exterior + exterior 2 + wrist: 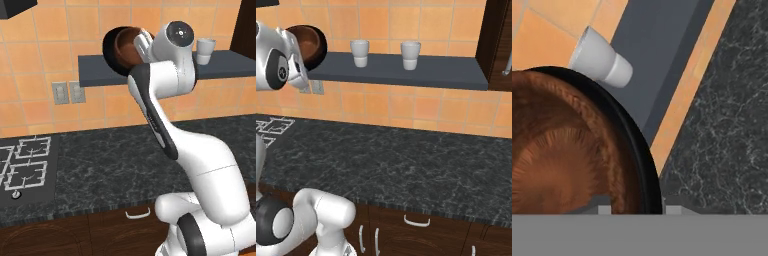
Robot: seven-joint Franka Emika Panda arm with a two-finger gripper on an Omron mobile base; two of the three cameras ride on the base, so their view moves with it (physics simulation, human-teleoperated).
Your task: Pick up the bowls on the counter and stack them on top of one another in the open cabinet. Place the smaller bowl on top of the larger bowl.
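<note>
The smaller bowl (129,46), reddish-brown, nests inside the larger bowl (110,50), glossy black. Both are tipped on edge over the left end of the open cabinet (100,71), their hollows facing the arm. My gripper (143,43) is at their right rim. In the hand view the brown bowl (562,165) and the black rim (643,150) run down between my fingertips (672,209), so the gripper (638,209) is shut on both walls together. From the right the brown bowl (308,42) shows, ringed by the black bowl (322,56), above the shelf end (406,75). The counter (110,165) lies below.
Two white cups (360,53) (410,55) stand on the shelf to the right of the bowls; one cup (602,64) is close beside the black rim. A hob (25,170) is set in the counter at the left. A dark wooden cupboard (498,45) closes the shelf's right end.
</note>
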